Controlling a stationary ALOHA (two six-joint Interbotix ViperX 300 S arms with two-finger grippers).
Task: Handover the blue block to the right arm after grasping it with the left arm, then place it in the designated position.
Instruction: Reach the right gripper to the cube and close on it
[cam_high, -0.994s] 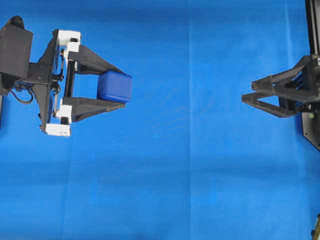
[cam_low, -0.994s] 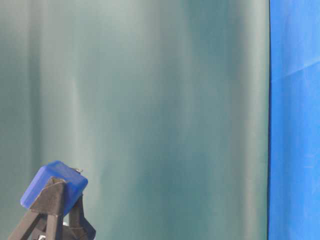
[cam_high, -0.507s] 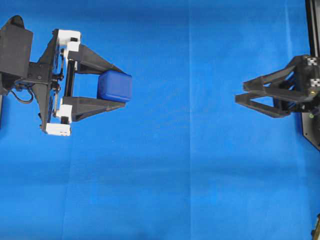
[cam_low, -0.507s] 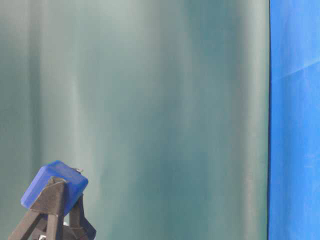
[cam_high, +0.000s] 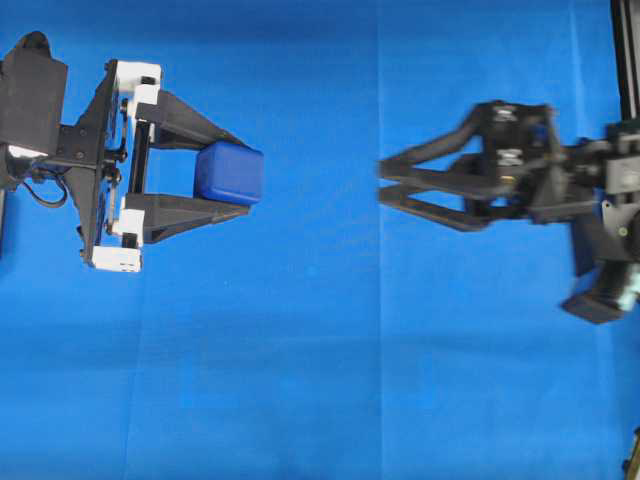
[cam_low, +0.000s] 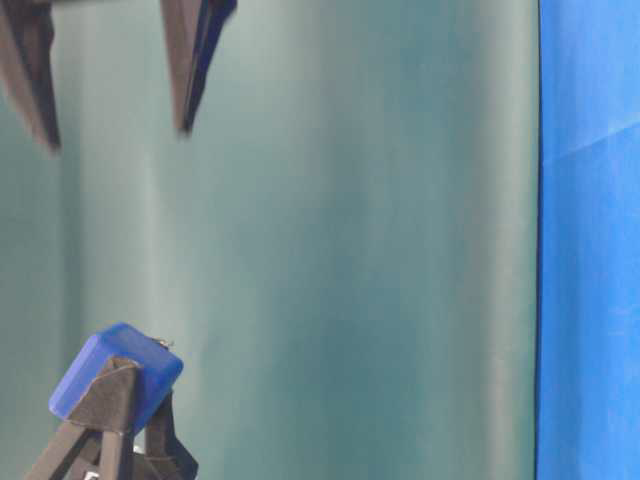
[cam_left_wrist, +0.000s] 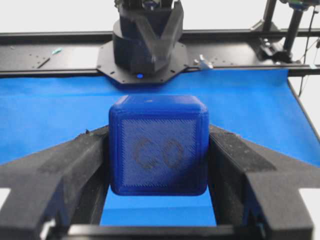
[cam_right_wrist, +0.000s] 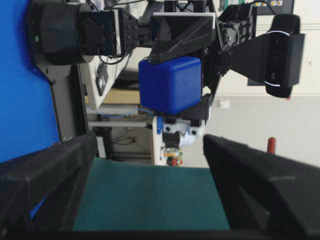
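Left gripper with white corner pieces (cam_high: 232, 174) pinches the small dark-blue rounded cube (cam_high: 229, 173) between its black fingertips, held above the blue cloth (cam_high: 320, 380). All-black right gripper (cam_high: 381, 183), motion-blurred, jaws spread wide, points at the cube, well apart from it.

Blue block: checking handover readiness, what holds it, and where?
The left gripper clamps the blue block by two opposite side faces; the right gripper is open, empty.
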